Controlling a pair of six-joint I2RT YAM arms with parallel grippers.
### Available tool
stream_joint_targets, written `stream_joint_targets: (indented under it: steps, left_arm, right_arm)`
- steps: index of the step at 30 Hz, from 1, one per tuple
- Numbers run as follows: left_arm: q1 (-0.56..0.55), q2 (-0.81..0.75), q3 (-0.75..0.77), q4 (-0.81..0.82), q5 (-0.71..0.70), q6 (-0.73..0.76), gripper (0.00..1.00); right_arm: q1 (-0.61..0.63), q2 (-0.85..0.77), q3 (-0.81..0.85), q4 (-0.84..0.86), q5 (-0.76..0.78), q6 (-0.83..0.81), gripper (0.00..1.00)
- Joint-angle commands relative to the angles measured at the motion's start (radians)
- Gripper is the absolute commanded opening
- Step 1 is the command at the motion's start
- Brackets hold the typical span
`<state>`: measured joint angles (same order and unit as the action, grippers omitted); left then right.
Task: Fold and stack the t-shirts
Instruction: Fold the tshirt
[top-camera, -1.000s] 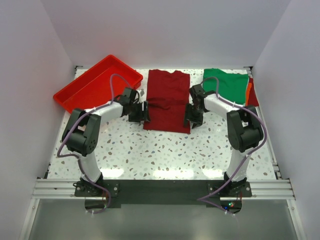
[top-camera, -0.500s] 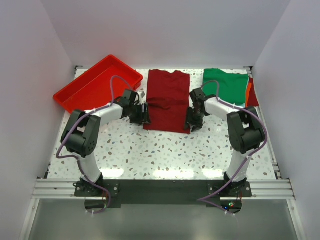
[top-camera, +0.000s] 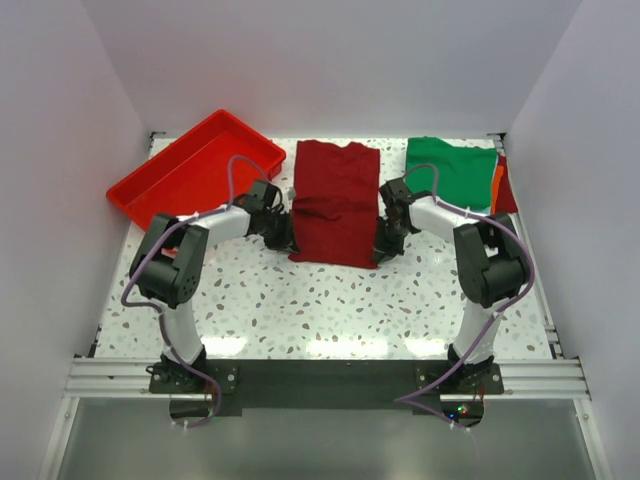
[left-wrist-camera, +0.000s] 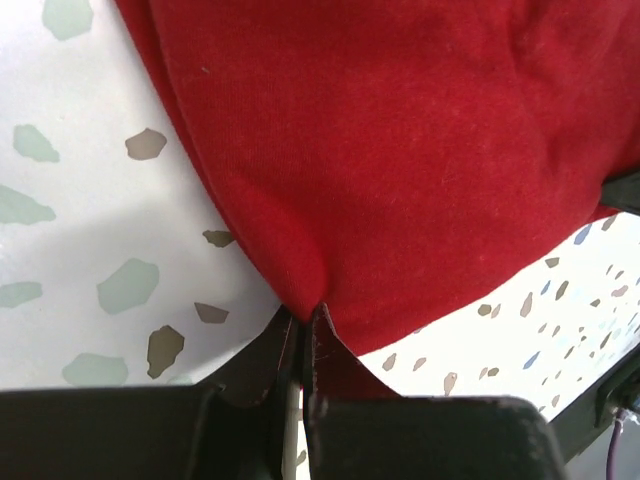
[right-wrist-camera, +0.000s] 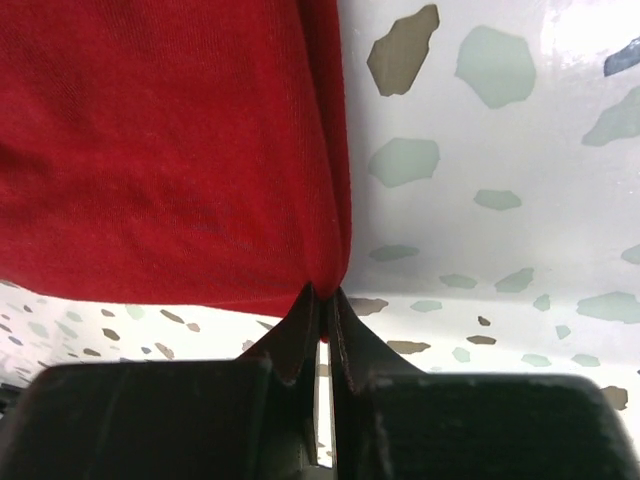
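Top cam: you get high view from behind arm bases (top-camera: 190, 378), tilted down and forward over whole table (top-camera: 330, 300), far off. Left wrist cam: parked right behind left gripper (left-wrist-camera: 303, 320), looking along its fingers, super close to tabletop. Right wrist cam: same deal at right gripper (right-wrist-camera: 322, 298). All three overlap on maroon t-shirt (top-camera: 335, 200), near edge

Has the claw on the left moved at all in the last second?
Yes. The left claw has edged slightly away from the red tray, toward the near left corner of the maroon t-shirt, and closed on it.
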<state>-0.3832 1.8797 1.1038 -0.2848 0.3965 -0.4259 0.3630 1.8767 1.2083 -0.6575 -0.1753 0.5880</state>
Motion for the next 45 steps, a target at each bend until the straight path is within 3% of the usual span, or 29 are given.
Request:
stream_joint_targets:
  steps: [1, 6, 9, 15, 26, 35, 45]
  left_arm:
    - [-0.01, 0.0, 0.05, -0.077, -0.007, 0.027, 0.0]
    - [-0.005, -0.091, 0.129, -0.129, -0.044, -0.013, 0.0]
    - [-0.005, -0.197, 0.101, -0.143, -0.073, -0.051, 0.0]
    - [-0.006, -0.373, -0.115, -0.112, -0.048, -0.122, 0.0]
    - [-0.042, -0.56, -0.312, -0.185, -0.03, -0.137, 0.0]
    - [-0.062, -0.757, -0.419, -0.281, -0.027, -0.185, 0.0]
    - [-0.115, -0.896, -0.407, -0.396, 0.011, -0.249, 0.0]
  right_arm:
    - [0.008, -0.016, 0.038, -0.028, -0.026, -0.007, 0.0]
    - [0.007, -0.066, 0.201, -0.134, -0.004, -0.031, 0.0]
    - [0.007, -0.146, 0.217, -0.177, 0.007, -0.033, 0.0]
    - [0.013, -0.266, 0.018, -0.175, 0.005, -0.03, 0.0]
    - [0.088, -0.482, -0.207, -0.174, 0.008, 0.001, 0.0]
    - [0.139, -0.612, -0.318, -0.217, 0.017, 0.041, 0.0]
    - [0.169, -0.809, -0.337, -0.358, -0.015, 0.107, 0.0]
